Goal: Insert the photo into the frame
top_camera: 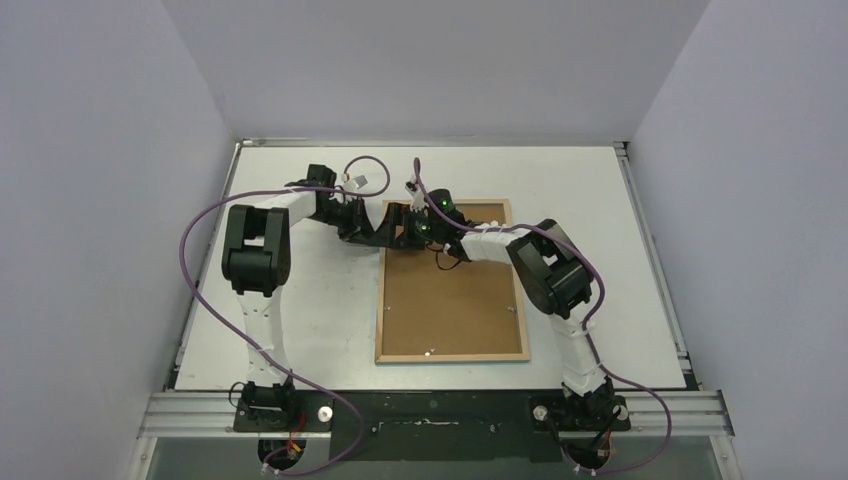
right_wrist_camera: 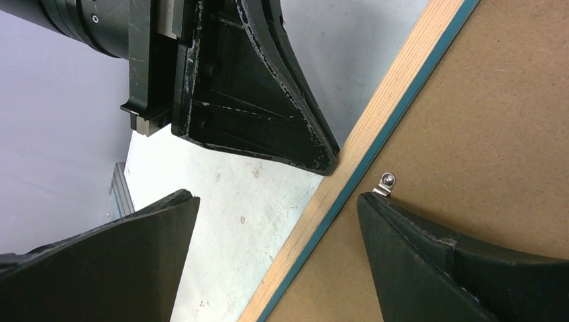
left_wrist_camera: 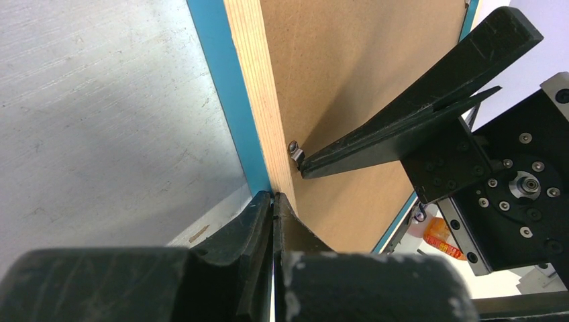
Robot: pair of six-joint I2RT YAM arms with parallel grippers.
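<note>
White tabletop [top_camera: 300,330] fills the floor of a plain grey-walled booth [top_camera: 100,150], with a metal mounting rail [top_camera: 430,410] along its 6 o'clock edge carrying both arm bases.

Just toward 3 o'clock of the table's middle, the frame [top_camera: 381,300] lies with its light wooden reverse up and its long sides running 12 to 6. A thin blue strip shows beside the wood in the wrist views. A brown backing board [top_camera: 450,300] sits inside it.

From 9 o'clock the left arm [top_camera: 262,245] reaches to the frame's 11 o'clock corner. The right arm [top_camera: 545,270] comes in from 4 o'clock, and its forearm lies across the top of the board and hides that part from above. Purple cables [top_camera: 200,230] loop over both arms.

The left gripper [left_wrist_camera: 274,196] is clenched, fingers pressed flat together, with its tip at the outer side of the frame's 9 o'clock rail; whether it actually touches the wood I cannot quite tell. The right gripper [right_wrist_camera: 278,196] is spread wide and grasps nothing: it straddles that same rail, one finger over bare table, the other over the board.

A small metal clip [right_wrist_camera: 386,182] sits on the board just inside the rail, right at that inner fingertip. A similar pale fastener [top_camera: 428,352] shows near the board's 6 o'clock edge.
</note>
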